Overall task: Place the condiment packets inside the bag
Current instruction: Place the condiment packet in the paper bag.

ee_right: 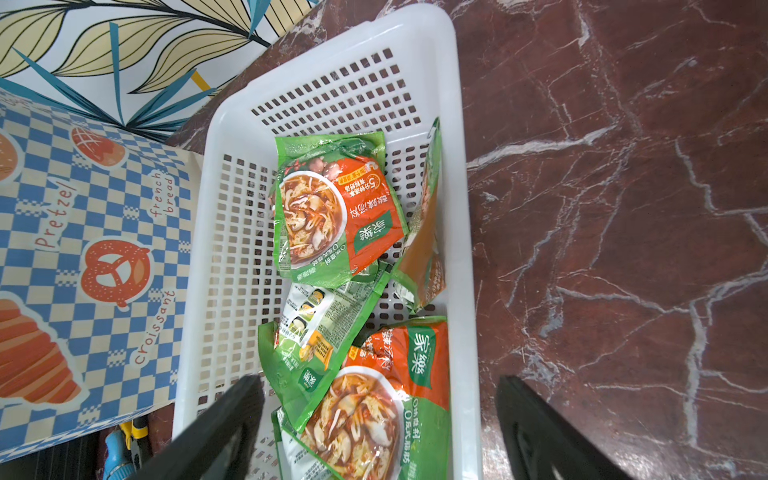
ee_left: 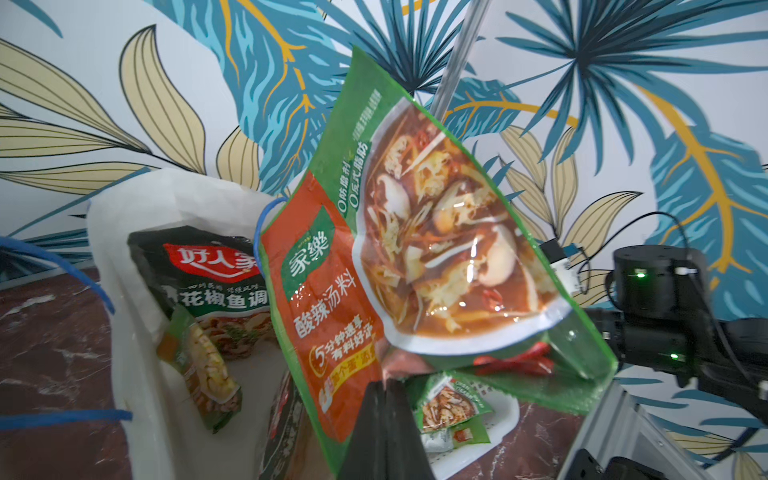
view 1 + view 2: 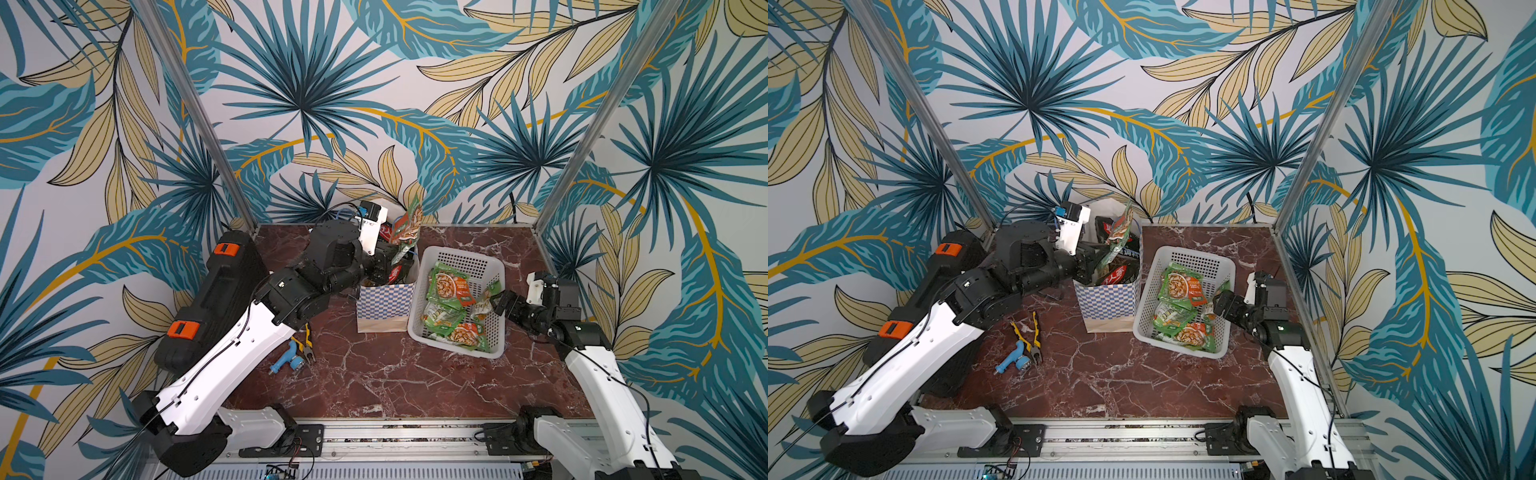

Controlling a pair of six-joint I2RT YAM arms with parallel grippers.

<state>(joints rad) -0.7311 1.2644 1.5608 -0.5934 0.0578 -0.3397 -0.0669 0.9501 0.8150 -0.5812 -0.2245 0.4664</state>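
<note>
Few packets already lying inside bag (image 3: 384, 309): dark packet (image 2: 208, 282), small green packet (image 2: 203, 374). Left gripper (image 2: 384, 388) squeezing shut on bottom edge of held packet (image 2: 415, 249); it is sticking up above fingers, bag mouth right by fingers. Right gripper (image 1: 378, 386) hanging wide open, holding nothing, basket packets (image 1: 336, 208) lying just under fingers in basket (image 1: 216, 232). About four waiting. Task looking roughly half done.
</note>
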